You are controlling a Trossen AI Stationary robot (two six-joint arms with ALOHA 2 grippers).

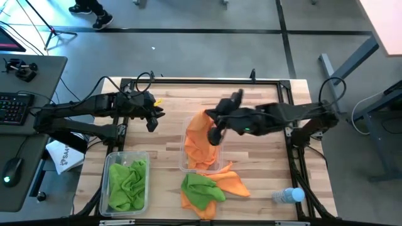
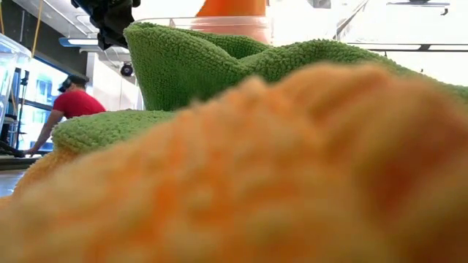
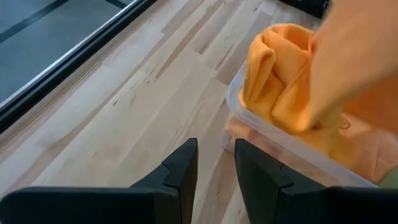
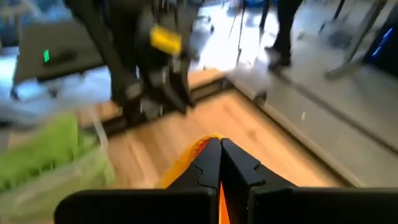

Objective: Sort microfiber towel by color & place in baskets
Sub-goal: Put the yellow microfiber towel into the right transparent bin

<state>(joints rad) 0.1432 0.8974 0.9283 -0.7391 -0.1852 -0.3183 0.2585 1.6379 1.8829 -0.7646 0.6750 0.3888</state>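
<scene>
Now the right claw (image 1: 215, 135) is pinching an orange towel (image 1: 200, 141) over the middle bin (image 1: 186, 164); left claw (image 1: 152, 119) is hanging slightly open at nine o'clock; two bins.

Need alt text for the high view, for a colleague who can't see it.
The right gripper holds an orange towel over the middle clear basket. The left gripper waits open, empty; green towels fill the left basket.

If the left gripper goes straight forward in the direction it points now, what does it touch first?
Probably the near wall of the clear basket holding the orange towels. The left gripper is empty, with bare table before it; depth is uncertain.
</scene>
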